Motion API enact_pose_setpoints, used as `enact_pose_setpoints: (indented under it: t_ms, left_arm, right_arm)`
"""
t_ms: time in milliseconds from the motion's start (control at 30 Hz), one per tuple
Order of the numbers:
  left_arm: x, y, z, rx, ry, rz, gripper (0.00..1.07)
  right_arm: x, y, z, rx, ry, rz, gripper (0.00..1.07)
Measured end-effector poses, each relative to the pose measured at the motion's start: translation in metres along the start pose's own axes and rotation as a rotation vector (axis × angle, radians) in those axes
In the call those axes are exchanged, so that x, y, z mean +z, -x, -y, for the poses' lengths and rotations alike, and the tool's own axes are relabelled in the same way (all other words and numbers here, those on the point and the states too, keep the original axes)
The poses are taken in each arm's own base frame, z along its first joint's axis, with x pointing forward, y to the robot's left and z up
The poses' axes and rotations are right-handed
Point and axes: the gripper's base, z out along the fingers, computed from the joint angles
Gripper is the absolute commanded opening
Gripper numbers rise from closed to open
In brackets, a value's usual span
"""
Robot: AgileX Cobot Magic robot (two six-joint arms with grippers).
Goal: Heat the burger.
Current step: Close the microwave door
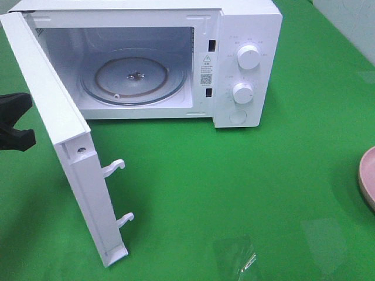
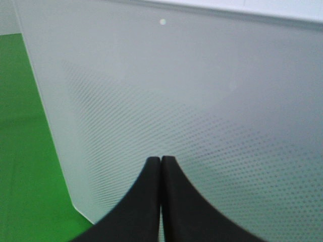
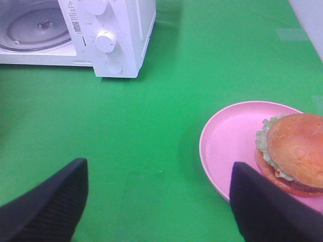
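Two claws on this rig, and they're doing opposite things. Left claw (image 2: 160,166) is pinched fully shut with nothing between its black fingers (image 2: 139,201), tips pointed right at the outer face of the microwave door (image 2: 202,111); can't tell whether they actually touch it. From the high camera that claw (image 1: 14,122) sits at the far left edge, just behind the door (image 1: 70,146), which is swung wide open toward the front.

Right claw (image 3: 159,201) is spread wide, holding nothing, hovering over bare green tabletop (image 3: 151,126). Just beside its one finger (image 3: 267,212) is the pink plate (image 3: 227,136), and the burger (image 3: 295,151) sits on the side of the plate farthest from the microwave, bun up, lettuce poking out.

White microwave (image 1: 246,35) stands at the back of the tabletop, well apart from the plate. Its glass turntable (image 1: 135,79) has nothing on it. Only a sliver of the plate (image 1: 368,175) shows at the right edge of the high view.
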Motion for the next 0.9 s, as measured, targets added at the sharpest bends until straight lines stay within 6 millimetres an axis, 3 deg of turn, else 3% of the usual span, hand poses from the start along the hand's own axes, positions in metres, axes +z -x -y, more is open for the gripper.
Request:
enact_pose_setpoints:
  t_ms: [900]
  left_arm:
    - [0.057, 0.005, 0.036, -0.007, -0.122, 0.013, 0.0]
  right_arm:
    - [0.0, 0.0, 0.0, 0.0, 0.0, 0.0, 0.76]
